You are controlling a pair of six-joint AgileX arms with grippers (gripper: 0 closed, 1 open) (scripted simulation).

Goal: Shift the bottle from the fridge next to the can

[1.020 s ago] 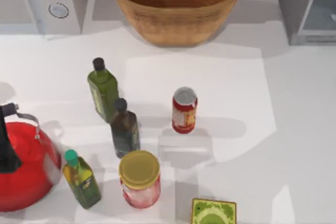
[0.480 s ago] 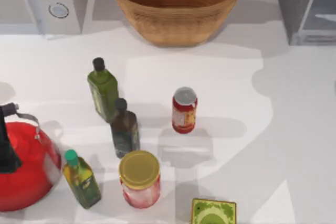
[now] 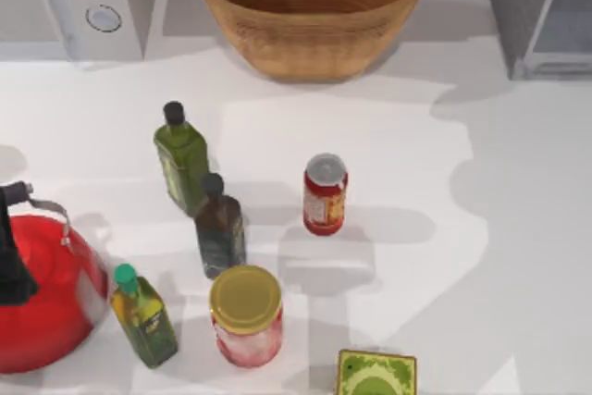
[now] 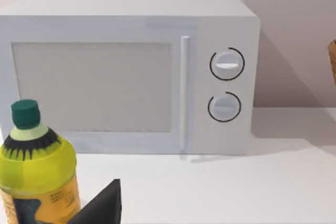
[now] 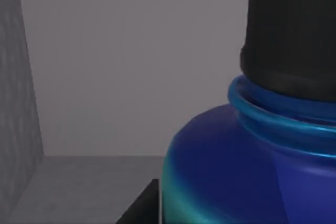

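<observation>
Up close in the right wrist view, the bottle (image 5: 236, 177) stands inside the grey fridge (image 3: 541, 11), which sits at the table's far right corner. Whether either gripper is spread or pinching cannot be told. Meanwhile the can (image 3: 325, 193) stands mid-table, well apart from the fridge.

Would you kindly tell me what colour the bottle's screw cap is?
Black, seen best in the right wrist view: bottle, cap.

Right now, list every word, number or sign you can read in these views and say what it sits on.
No text reads clearly.
Can: pale label band, print too blurred.
Yellow oil bottle: label print too small.
Green packet: pattern, no legible words.
Microwave: two knobs, no markings readable.
</observation>
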